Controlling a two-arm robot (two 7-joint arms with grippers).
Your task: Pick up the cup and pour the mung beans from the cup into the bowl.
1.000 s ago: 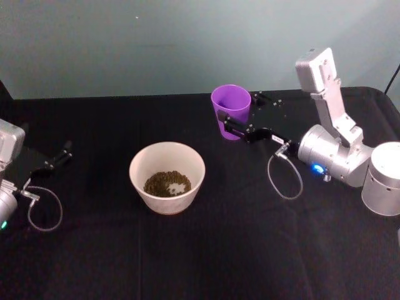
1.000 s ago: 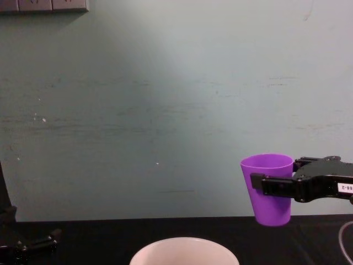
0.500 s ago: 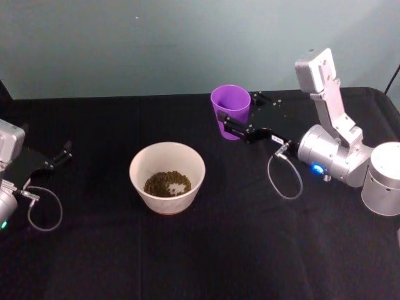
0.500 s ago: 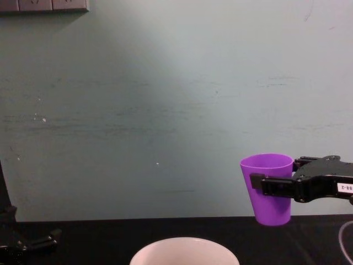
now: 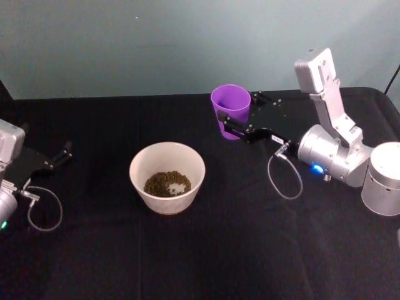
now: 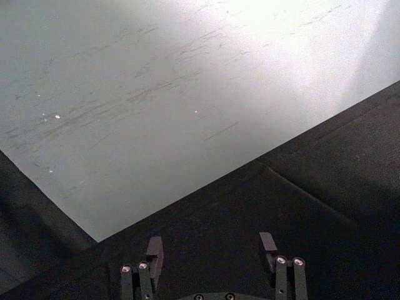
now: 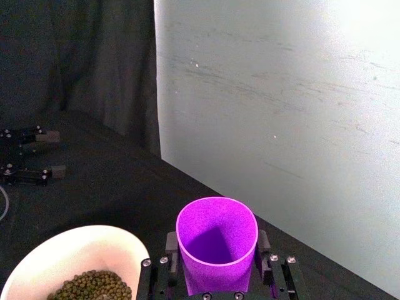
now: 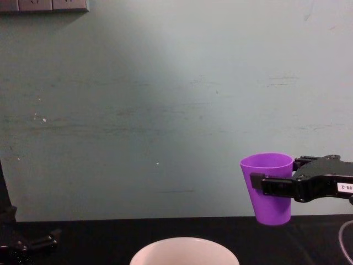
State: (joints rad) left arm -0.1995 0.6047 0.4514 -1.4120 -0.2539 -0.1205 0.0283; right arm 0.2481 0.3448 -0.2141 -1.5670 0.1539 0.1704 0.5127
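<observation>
**Ana:** Cup (image 5: 230, 110) upright in the right gripper (image 5: 239, 125), upper middle of the head view, black fingers clamped on its sides. From the chest view it hangs at the right edge, base well above the table (image 5: 206, 250). The wrist view looks straight into it, and it appears empty.

**Ben:** And the beans (image 5: 167, 184) are sitting in the bowl (image 5: 167, 177), centre-left of the head view, a low olive-brown heap of tiny round grains. So the pour looks done. By my reading, this is the tail end: the cup wants setting down and letting go.

**Ana:** Agreed. That calls for a level descent to the cloth, well to the right of the bowl, then the fingers easing apart.

**Ben:** Smooth purple plastic, tapered, light. It could tip if released early. The bowl is wide, white, plain-rimmed.

**Ana:** Left gripper (image 5: 55, 159) is parked at the left edge, fingers apart and holding nothing.
</observation>
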